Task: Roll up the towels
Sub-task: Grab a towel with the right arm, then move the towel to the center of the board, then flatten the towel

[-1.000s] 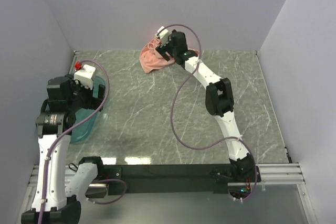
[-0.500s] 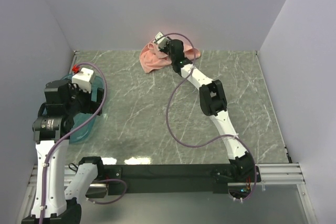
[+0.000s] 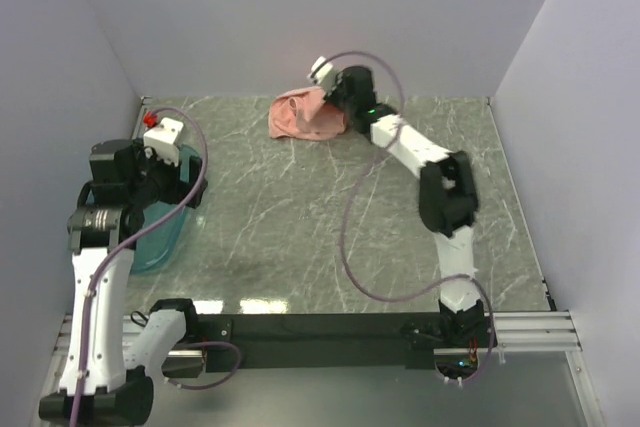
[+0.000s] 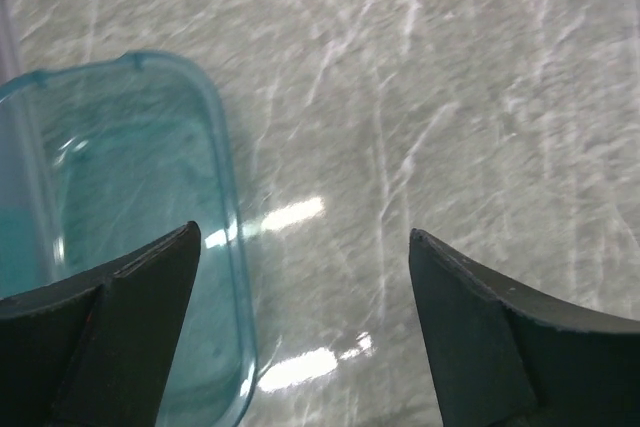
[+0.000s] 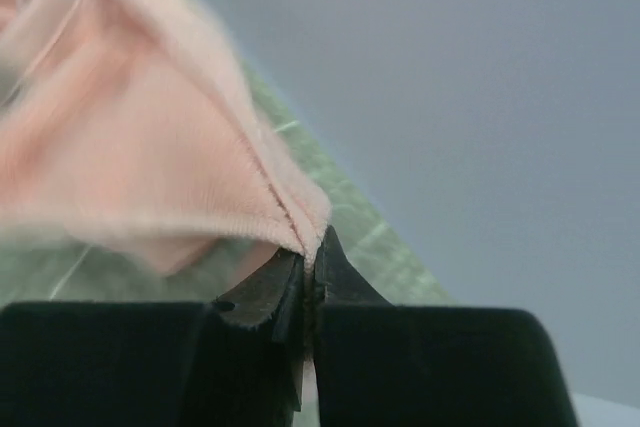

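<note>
The towel (image 3: 300, 115) lies crumpled well beyond the tray (image 4: 228, 197), its length running back toward the tray from the right gripper (image 5: 312, 252), whose fingers pinch its hem tight, while the left gripper (image 4: 300, 287), the farther one, hangs wide and empty over the tray's edge.

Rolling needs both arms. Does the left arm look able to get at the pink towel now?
Probably, though it is a long stretch: nothing lies between the left end effector, open over the teal tray, and the pink towel by the back wall.
</note>
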Motion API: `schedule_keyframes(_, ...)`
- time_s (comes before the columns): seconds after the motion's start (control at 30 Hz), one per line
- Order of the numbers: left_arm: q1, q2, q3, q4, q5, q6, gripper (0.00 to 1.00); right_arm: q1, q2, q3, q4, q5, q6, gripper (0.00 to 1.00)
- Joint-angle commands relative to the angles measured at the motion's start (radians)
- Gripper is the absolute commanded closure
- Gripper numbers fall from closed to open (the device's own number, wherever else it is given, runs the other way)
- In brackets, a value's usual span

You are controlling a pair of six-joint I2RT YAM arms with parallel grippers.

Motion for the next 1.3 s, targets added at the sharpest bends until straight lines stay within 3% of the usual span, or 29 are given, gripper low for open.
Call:
schedule_keyframes(0.0,0.001,0.081,-0.001,0.119,0.161,-0.040,0.15,-0.009,-0.339,-0.115,-0.174,-0.092,0.055,1.00)
schedule_keyframes(0.2,-0.024,0.273,0.022,0.203,0.262,-0.131,0.31,-0.014,-0.676,-0.374,-0.507,-0.166,0.089,1.00)
schedule_keyframes(0.3,-0.082,0.354,0.005,0.243,0.303,-0.174,0.37,-0.035,-0.846,-0.555,-0.581,-0.154,0.118,1.00)
schedule_keyframes(0.5,-0.248,0.533,-0.022,0.306,0.276,-0.249,0.40,-0.094,-0.997,-0.761,-0.678,-0.126,0.139,1.00)
schedule_keyframes(0.67,-0.341,0.647,-0.030,0.394,0.250,-0.327,0.33,-0.179,-1.054,-0.858,-0.719,-0.149,0.135,1.00)
schedule_keyframes(0.9,-0.418,0.882,0.040,0.573,0.190,-0.454,0.33,-0.250,-1.047,-0.902,-0.764,-0.169,0.124,1.00)
schedule_keyframes(1.13,-0.436,1.117,0.211,0.552,0.179,-0.494,0.36,-0.302,-0.998,-0.841,-0.779,-0.167,0.106,1.00)
schedule_keyframes(1.17,-0.438,1.141,0.225,0.555,0.187,-0.503,0.39,-0.308,-0.991,-0.832,-0.779,-0.167,0.098,1.00)
schedule_keyframes(1.23,-0.441,1.164,0.258,0.555,0.216,-0.513,0.58,-0.316,-0.967,-0.800,-0.775,-0.170,0.090,1.00)
schedule_keyframes(1.27,-0.441,1.189,0.290,0.530,0.228,-0.513,0.73,-0.321,-0.946,-0.787,-0.773,-0.172,0.084,1.00)
